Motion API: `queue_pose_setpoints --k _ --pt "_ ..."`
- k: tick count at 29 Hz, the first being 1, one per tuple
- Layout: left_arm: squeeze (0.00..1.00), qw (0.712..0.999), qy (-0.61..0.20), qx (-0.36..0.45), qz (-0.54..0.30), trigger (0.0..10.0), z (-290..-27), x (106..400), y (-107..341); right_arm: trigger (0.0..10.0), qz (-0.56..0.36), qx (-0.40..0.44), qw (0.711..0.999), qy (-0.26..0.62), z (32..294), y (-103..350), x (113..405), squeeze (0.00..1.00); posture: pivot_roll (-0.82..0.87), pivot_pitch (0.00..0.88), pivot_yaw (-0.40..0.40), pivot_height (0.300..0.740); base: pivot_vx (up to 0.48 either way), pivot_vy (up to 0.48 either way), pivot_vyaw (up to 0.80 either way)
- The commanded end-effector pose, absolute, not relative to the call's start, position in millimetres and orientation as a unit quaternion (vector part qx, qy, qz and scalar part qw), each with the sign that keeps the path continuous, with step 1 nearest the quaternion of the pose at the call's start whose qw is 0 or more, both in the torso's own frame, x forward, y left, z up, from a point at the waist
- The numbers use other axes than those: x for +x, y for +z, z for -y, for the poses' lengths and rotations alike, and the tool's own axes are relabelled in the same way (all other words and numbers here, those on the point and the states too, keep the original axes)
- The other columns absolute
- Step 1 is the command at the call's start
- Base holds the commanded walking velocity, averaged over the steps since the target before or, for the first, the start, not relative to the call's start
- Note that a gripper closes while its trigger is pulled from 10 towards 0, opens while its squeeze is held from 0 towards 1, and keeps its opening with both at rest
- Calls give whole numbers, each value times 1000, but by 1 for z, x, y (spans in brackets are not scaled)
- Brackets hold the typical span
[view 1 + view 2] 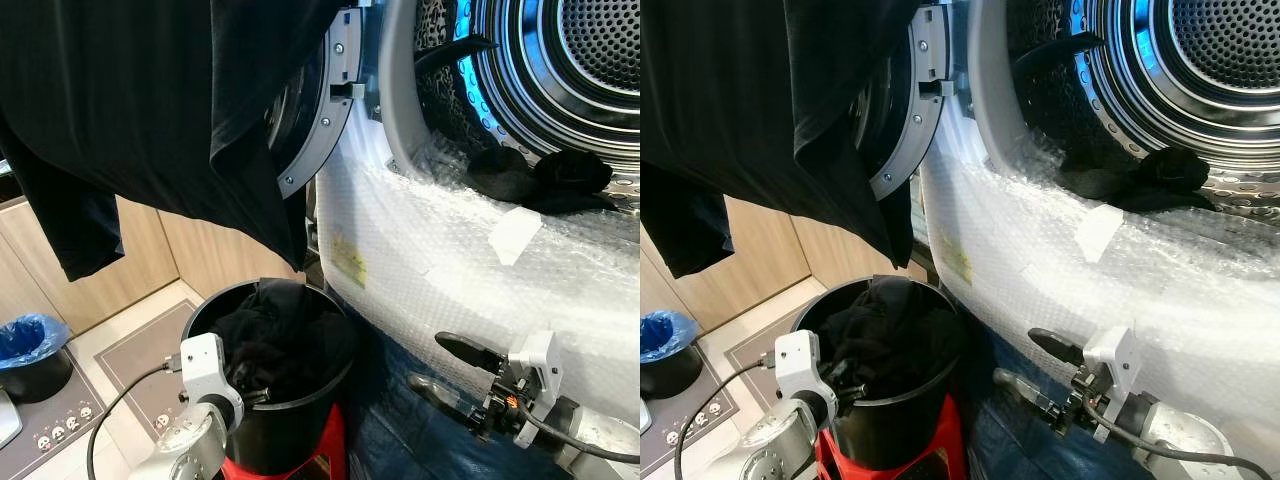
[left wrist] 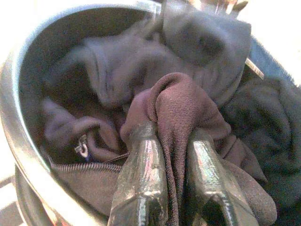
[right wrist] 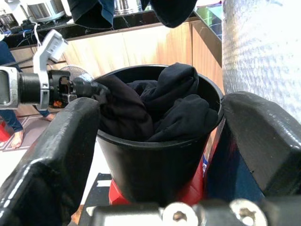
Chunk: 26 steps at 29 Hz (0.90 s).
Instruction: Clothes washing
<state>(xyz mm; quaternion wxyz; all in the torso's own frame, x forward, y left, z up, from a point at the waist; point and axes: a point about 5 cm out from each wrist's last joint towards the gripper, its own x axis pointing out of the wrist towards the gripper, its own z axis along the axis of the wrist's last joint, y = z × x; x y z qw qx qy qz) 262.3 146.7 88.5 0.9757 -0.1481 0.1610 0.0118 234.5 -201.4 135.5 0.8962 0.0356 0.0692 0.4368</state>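
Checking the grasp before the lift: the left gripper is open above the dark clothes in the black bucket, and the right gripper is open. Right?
Not quite. The left gripper is shut on a fold of dark brownish cloth inside the round black plastic bucket, as the left wrist view shows. The right gripper is open.

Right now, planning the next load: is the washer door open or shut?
Open: the washer door is swung aside, exposing the drum, with dark clothes at its mouth.

Place: home laundry corner beside a kitchen.
Washer: front-loading washing machine (image 1: 470, 240), door open, front wrapped in bubble wrap.
Laundry: black bucket (image 1: 275, 430) heaped with dark clothes (image 1: 275, 335).
Kitchen signs: wooden cabinets (image 1: 150, 250); steel pots (image 3: 44, 8) seen on dark counter.
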Motion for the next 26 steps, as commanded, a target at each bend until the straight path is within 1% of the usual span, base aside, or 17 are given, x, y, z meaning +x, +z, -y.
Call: queue_pose_setpoints --k 1,3,4,5,6,7,8,9,11,14,15,17,18,24,26 --pt "0 986 3 -121 -112 0 -144 264 103 10000 -55 32 896 439 201 141 236 0 -30 0 6 740 0 0 0" --pt "0 995 -10 -78 -62 0 -141 265 114 10000 -55 33 896 439 201 141 236 0 -29 0 6 740 0 0 0" --pt "0 999 -4 -41 -20 0 -141 266 122 10000 -54 32 896 439 201 141 237 0 -29 0 6 740 0 0 0" --pt "0 999 -1 -40 -5 9294 -141 266 125 10000 -55 31 897 438 202 141 237 0 -31 0 7 740 0 0 0" --pt "0 999 -3 -46 -3 9294 -140 266 126 10000 -55 30 897 437 202 141 237 0 -32 0 7 740 0 0 0" --pt "0 999 0 -41 11 10000 -140 266 129 10000 -56 29 898 435 203 141 237 0 -33 0 7 740 0 0 0" --pt "0 999 -3 -31 38 10000 -137 265 136 10000 -56 28 900 432 206 141 238 0 -36 0 9 740 0 0 0" --pt "0 999 -5 -28 46 10000 -135 264 139 10000 -56 27 901 430 206 141 238 0 -37 0 10 740 0 0 0" --pt "0 996 -37 -27 82 10000 -124 262 149 10000 -56 26 902 427 209 142 238 0 -38 0 9 740 0 0 0" --pt "0 993 -68 -26 96 10000 -114 262 153 10000 -56 25 902 427 210 143 238 0 -38 0 9 740 0 0 0" --pt "0 988 -94 -22 119 10000 -107 260 157 10000 -56 25 903 426 210 143 238 0 -42 0 10 740 0 0 0" --pt "0 983 -115 -34 138 10000 -99 260 164 10000 -56 25 903 426 211 143 238 0 -44 0 10 740 0 0 0" --pt "0 977 -129 -15 170 10000 -93 259 174 10000 -56 25 903 426 211 143 238 0 -47 0 11 740 0 0 0" --pt "0 957 -189 -10 220 10000 -74 259 199 10000 -58 27 903 425 211 142 236 0 -56 0 12 740 0 0 0" --pt "0 952 -197 -4 233 10000 -72 259 203 10000 -58 27 903 425 211 142 236 0 -57 0 13 740 0 0 0"
